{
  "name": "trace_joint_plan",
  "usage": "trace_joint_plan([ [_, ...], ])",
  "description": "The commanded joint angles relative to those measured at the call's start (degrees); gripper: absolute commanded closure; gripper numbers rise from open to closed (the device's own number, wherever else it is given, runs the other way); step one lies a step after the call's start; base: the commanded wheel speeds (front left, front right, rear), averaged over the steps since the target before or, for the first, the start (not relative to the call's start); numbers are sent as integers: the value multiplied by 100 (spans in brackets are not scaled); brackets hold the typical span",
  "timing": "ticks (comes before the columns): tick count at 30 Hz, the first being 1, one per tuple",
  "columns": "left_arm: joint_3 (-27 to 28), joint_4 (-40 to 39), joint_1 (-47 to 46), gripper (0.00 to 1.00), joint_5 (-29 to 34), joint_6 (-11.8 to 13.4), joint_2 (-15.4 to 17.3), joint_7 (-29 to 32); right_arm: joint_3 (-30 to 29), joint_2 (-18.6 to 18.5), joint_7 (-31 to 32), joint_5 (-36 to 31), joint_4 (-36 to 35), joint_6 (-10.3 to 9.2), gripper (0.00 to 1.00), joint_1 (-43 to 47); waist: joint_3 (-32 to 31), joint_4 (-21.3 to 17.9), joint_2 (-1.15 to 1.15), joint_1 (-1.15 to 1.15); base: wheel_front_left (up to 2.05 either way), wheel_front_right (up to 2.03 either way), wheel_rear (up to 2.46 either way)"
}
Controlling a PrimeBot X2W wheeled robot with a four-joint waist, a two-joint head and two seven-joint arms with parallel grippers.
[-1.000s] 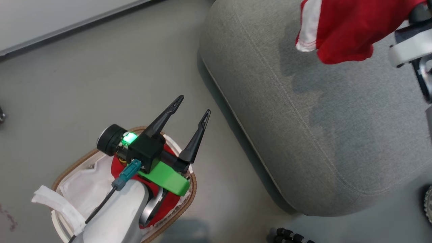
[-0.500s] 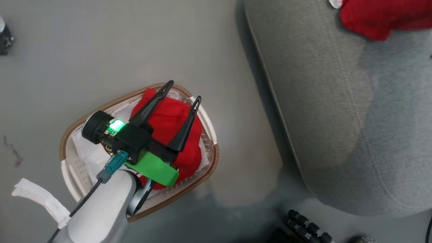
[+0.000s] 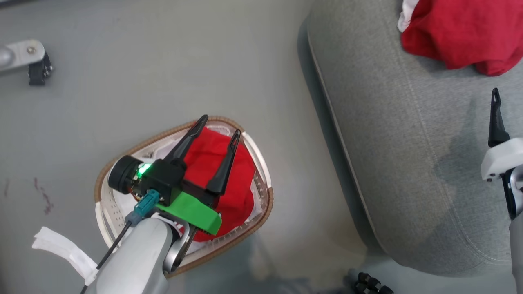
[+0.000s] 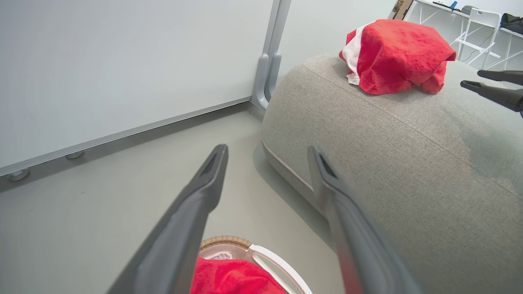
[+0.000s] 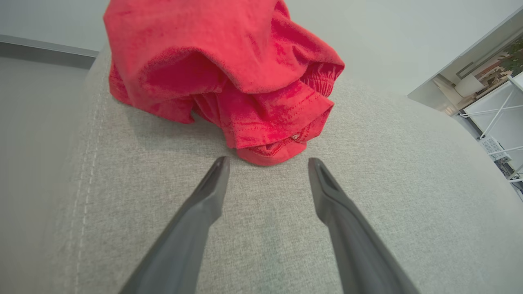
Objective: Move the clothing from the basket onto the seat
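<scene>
**Left gripper** (image 3: 220,124): fingers spread wide, nothing between them. It hangs over the basket with its tips above the far rim. In the left wrist view the two fingers point out past the rim, toward the floor and the corner of the seat.

**Right gripper** (image 5: 268,160): fingers parted, nothing held. It is above the seat cushion, with its tips just short of the red garment lying there and not touching it.

**Red garment in basket** (image 3: 235,179): bunched soft cloth lying under the left gripper's fingers. It fills the side of the basket nearer the seat.

**Basket** (image 3: 266,192): oval, white perforated wall, brown woven rim. It stands on the floor (image 3: 163,61) beside the seat, with a strip of bare floor between them.

**Red garment on seat** (image 3: 457,36): a crumpled heap with a white band showing at one side. It rests toward the far end of the cushion, set in from the edge that faces the basket and well away from the rounded near corner.

**Seat** (image 3: 408,163): large grey upholstered cushion with stitched seams.
</scene>
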Motion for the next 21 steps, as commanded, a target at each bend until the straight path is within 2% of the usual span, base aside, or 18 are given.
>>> trace_joint_plan([
  [1, 69, 47, 138, 0, 20, -18, -45, 4, 45, -4, -12, 50, -95, -9, 0, 180, -612, -184, 0, -1, 0, 0, 0],
  [10, 619, 291, 662, 0, 116, -18, -400, 4, 782, 71, -12, 569, -947, -9, 0, 730, -1361, 197, 0, -1, 0, 0, 0],
  [21, 1596, 540, 1108, 0, 355, -18, -726, 4, 1387, 497, -12, 1098, -1202, -9, 0, 902, -1934, 1215, 0, -1, 0, 0, 0],
])
